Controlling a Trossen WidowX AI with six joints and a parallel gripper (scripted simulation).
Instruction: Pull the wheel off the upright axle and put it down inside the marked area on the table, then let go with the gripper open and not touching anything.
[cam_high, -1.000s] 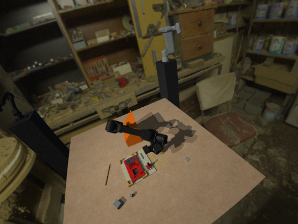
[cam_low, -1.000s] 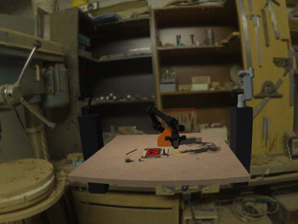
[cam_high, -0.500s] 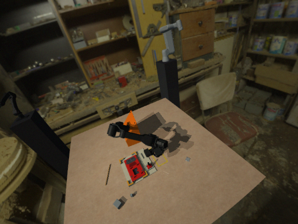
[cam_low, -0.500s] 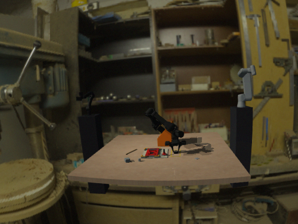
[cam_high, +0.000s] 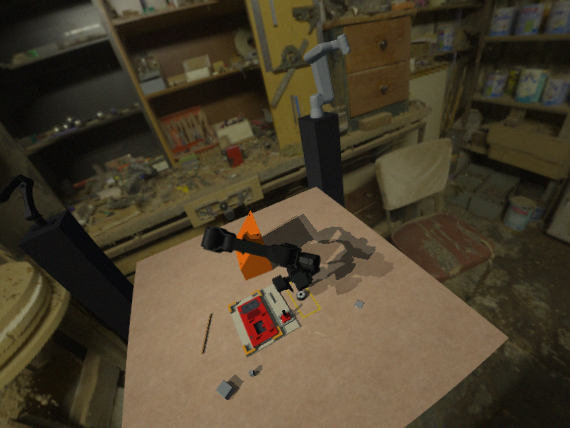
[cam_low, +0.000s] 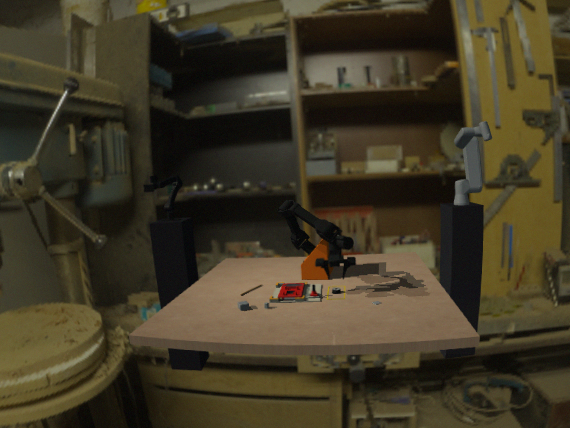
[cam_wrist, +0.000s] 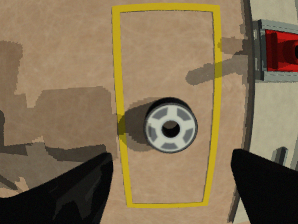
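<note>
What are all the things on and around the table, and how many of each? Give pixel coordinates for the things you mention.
Black-and-pale-grey wheel (cam_high: 301, 295) (cam_low: 336, 290) (cam_wrist: 158, 129): one, inside the yellow outline.
Yellow outline (cam_high: 313, 315) (cam_low: 345, 295) (cam_wrist: 217, 90): one, on the pinkish-tan table (cam_high: 375, 360) (cam_low: 300, 325).
Red-and-cream board (cam_high: 292, 327) (cam_low: 317, 299): one, beside the outline.
Striped stick (cam_high: 206, 334) (cam_low: 252, 290): one, brown, left of the board.
Grey blocks: two, one bigger (cam_high: 225, 389) (cam_low: 243, 305), one tiny (cam_high: 252, 373) (cam_low: 266, 305), on the table.
Small flat grey piece (cam_high: 359, 303) (cam_low: 376, 302): one, right of the outline.
Dark pillars: two, behind the table, each carrying an arm, one black, one grey.
Shelves, drawers, chair: behind, brownish.
Robot arm: one, black, orange base; open gripper (cam_wrist: 173, 160).
</note>
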